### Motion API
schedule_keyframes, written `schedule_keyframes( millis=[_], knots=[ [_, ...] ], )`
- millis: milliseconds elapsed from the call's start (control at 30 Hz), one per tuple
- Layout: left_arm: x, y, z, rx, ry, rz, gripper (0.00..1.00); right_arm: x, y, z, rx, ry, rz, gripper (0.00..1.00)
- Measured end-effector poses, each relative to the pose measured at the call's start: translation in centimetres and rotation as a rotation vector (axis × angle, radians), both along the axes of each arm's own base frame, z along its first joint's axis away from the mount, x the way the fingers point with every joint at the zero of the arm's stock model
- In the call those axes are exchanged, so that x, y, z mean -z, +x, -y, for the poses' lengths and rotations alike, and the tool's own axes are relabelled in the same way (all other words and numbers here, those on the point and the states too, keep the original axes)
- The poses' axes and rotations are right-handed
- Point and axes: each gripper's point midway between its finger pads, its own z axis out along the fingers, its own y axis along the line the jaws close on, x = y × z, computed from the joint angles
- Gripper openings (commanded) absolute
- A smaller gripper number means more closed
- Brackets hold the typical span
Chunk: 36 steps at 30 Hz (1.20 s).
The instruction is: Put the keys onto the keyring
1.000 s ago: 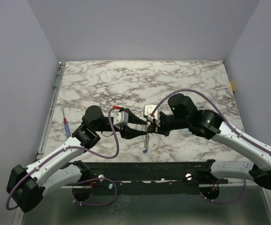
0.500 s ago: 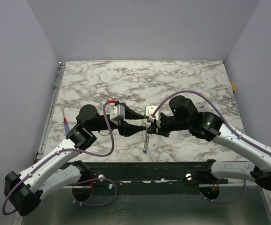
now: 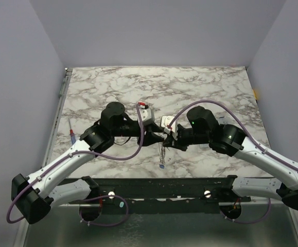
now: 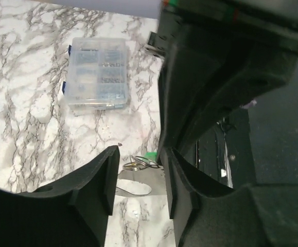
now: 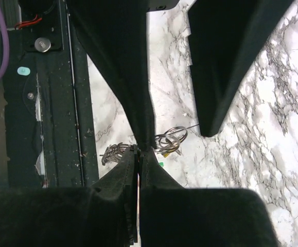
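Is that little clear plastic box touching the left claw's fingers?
Apart. The left wrist view shows a strip of bare tabletop between the clear box and the fingers of the left gripper.

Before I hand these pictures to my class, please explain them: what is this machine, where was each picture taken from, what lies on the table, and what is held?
These are two robot arms bolted at the near edge of a marble table, each ending in a two-finger gripper. One picture looks down from above; the other two come from a camera on each wrist. On the table lie a red-and-blue pen and a clear plastic box. The right gripper is pinched shut on the keyring, whose chain dangles. The left gripper stands open just beside it. A green key shows by the rings.
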Motion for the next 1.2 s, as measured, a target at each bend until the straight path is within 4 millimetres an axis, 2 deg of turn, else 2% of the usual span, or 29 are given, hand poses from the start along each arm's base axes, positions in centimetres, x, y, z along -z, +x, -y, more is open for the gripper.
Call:
schedule_keyframes(
  millis=[67, 233, 500, 667, 1000, 1100, 1200],
  knots=[
    [0.5, -0.8, 0.0, 0.023, 0.015, 0.018, 0.35, -0.2, 0.0, 0.0, 0.002, -0.001, -0.005, 0.01],
    [0.3, -2.2, 0.0, 0.066, 0.006, 0.09, 0.33, -0.6, -0.1, -0.3, -0.007, -0.008, -0.022, 0.01],
    [0.8, -2.4, 0.0, 0.08, 0.012, 0.107, 0.3, -0.3, -0.5, -0.3, -0.022, -0.033, -0.053, 0.01],
    [0.9, -2.5, 0.0, 0.082, 0.006, 0.125, 0.36, -0.4, -0.6, -0.2, -0.023, -0.035, -0.054, 0.01],
    [0.9, -2.5, 0.0, 0.086, -0.005, 0.141, 0.31, -0.7, -0.8, -0.1, -0.029, -0.03, -0.055, 0.01],
    [0.8, -2.6, 0.0, 0.089, -0.009, 0.144, 0.44, -0.8, -0.7, -0.1, -0.029, -0.028, -0.054, 0.01],
    [0.6, -2.5, 0.0, 0.088, -0.014, 0.15, 0.49, -0.9, -0.8, -0.1, -0.031, -0.027, -0.055, 0.01]
  ],
)
